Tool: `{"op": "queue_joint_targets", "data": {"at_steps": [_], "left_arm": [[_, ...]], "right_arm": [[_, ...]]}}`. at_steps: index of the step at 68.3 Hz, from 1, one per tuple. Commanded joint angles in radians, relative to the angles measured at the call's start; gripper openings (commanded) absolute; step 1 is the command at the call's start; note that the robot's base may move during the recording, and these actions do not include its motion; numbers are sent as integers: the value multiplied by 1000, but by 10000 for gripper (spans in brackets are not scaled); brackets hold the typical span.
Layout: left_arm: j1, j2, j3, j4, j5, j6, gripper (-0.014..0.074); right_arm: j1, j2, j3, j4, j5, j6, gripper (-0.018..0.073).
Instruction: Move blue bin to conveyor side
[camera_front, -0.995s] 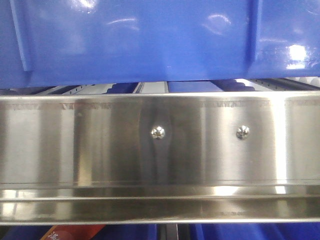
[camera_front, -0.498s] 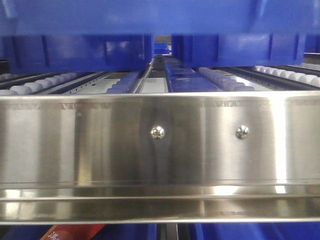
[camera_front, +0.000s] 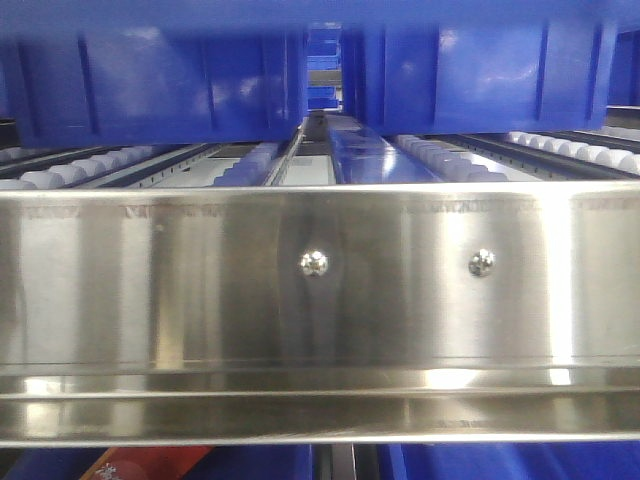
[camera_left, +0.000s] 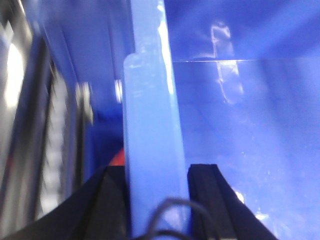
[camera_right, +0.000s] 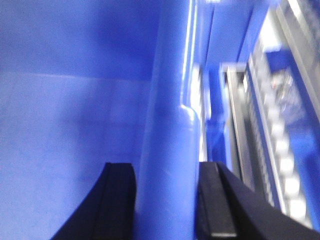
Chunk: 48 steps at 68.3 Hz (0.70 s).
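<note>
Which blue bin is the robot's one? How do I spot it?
Find the shiny steel rail with two screws; other blue bins sit behind and below it. The blue bin is the one in the wrist views, its thick rim pinched by the left pincer and right pincer.

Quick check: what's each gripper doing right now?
Left gripper: closed on the rim of the blue bin.
Right gripper: closed on the blue bin's rim as well.

The left claw (camera_left: 156, 172) and right claw (camera_right: 167, 170) have flat black fingers (camera_left: 206, 200), the left with a looping cable (camera_left: 170, 201).
</note>
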Motion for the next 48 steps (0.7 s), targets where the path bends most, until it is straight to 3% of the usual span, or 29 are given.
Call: {"op": "queue_joint_targets", "data": {"at_steps": [1, 48], "left_arm": [[0, -40, 46, 36, -70, 4, -9], [0, -42, 111, 36, -70, 4, -9]], "right_arm": [[-6, -42, 47, -57, -76, -17, -76], [-6, -46, 82, -57, -76, -17, -76]]}}
